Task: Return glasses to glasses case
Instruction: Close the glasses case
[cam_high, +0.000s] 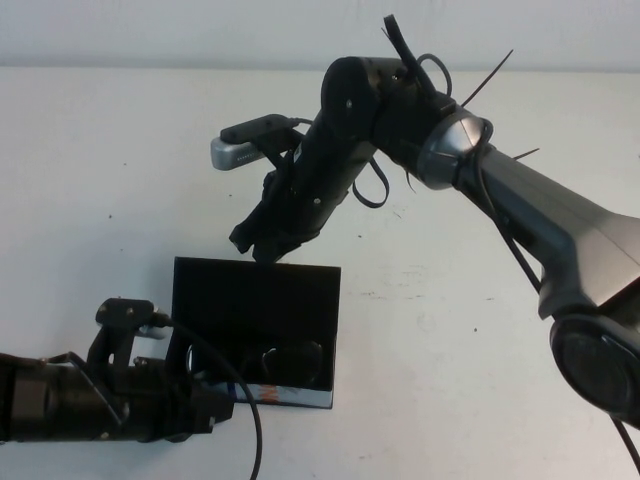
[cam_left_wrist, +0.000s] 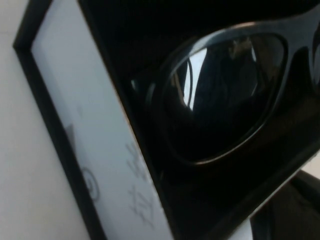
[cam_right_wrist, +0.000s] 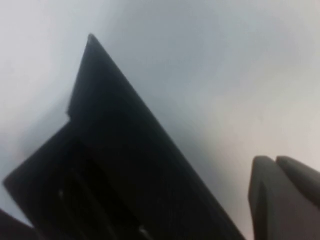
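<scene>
The glasses case lies open in the middle of the table, its black lid raised toward the far side. The glasses lie inside its base; one lens fills the left wrist view beside the case's white printed side. My left gripper is at the case's near left corner, right against the base. My right gripper hangs just above the lid's far edge, shut and empty; its fingertips show next to the black lid in the right wrist view.
The white table surrounds the case. The right arm reaches in from the right across the far side. A cable loops from the left arm along the case's front.
</scene>
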